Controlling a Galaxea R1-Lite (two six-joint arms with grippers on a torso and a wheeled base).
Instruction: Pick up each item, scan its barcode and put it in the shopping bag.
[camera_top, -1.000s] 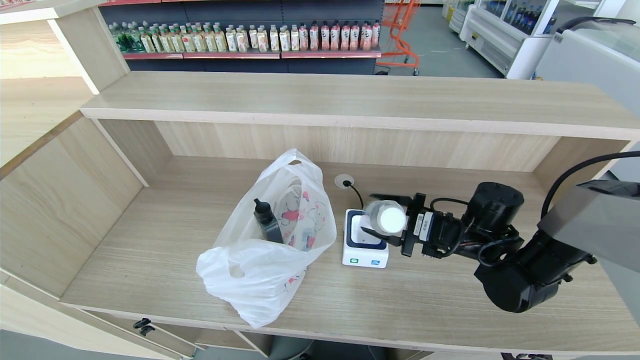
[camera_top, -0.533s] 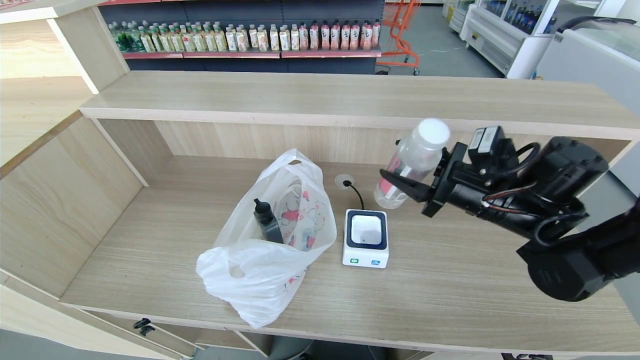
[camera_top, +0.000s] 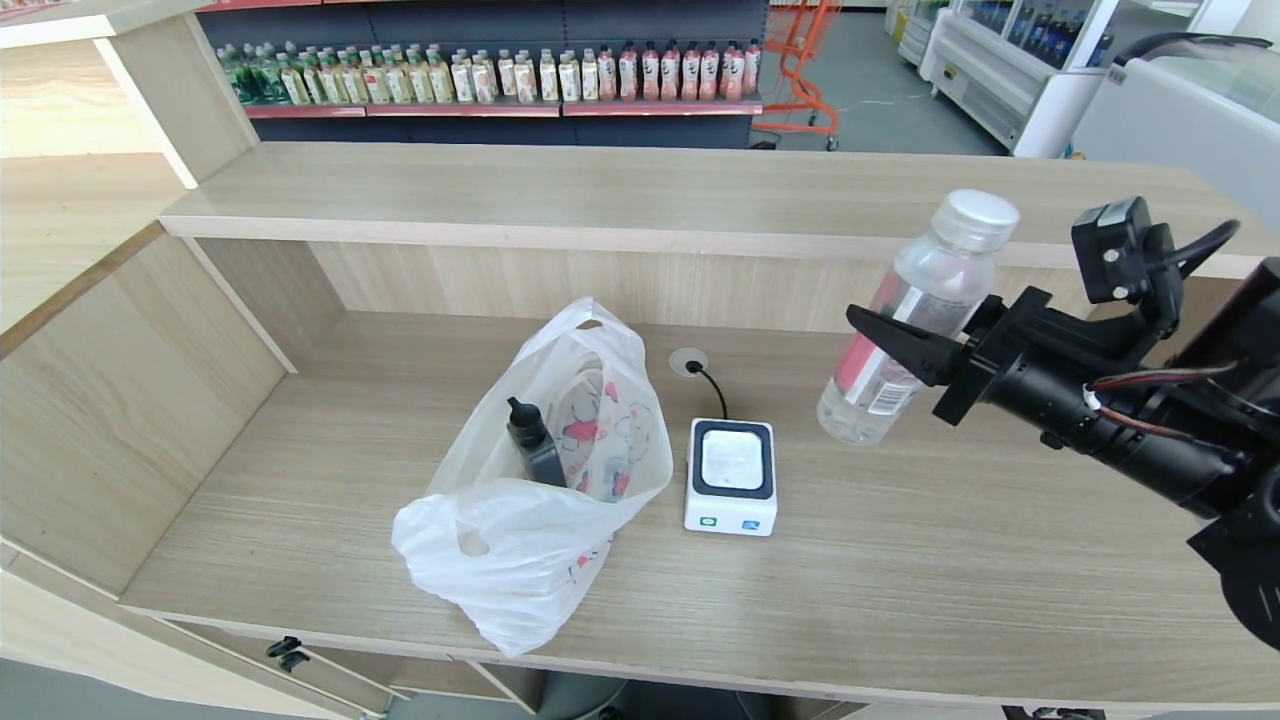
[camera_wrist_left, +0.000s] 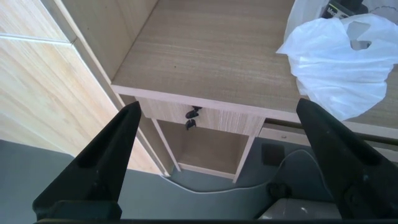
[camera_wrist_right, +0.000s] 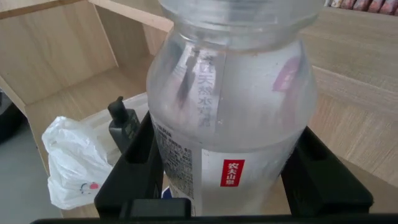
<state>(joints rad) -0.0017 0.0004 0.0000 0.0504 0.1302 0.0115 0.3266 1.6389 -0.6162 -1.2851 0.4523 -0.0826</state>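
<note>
1 clear plastic water bottle (camera_top: 905, 330) is what I hold: white screw cap, see-through ribbed body, a label with a pink band, and a white printed patch low on its side. In the right wrist view the bottle (camera_wrist_right: 230, 106) shows a small red mark on its label.

My right gripper (camera_top: 875, 322) is clamped across the bottle's middle, 1 black finger on each side. The cap stands above my fingers (camera_top: 900, 345) and the base hangs below them.

Its long axis is tilted. The cap points up and toward my right, the base down and toward my left. It hangs in the air above the wooden counter (camera_top: 900, 560), touching nothing but me.

The white barcode scanner (camera_top: 732, 475) sits on the counter to the left of the base, apart from it. Just beside it, farther left, is the white shopping bag (camera_top: 540, 480), open, with a black pump bottle (camera_top: 533, 445) standing in it.

My left gripper (camera_wrist_left: 219, 106) is spread wide with nothing between its 2 fingers, off the counter's near edge beside the bag (camera_wrist_left: 345, 56).
</note>
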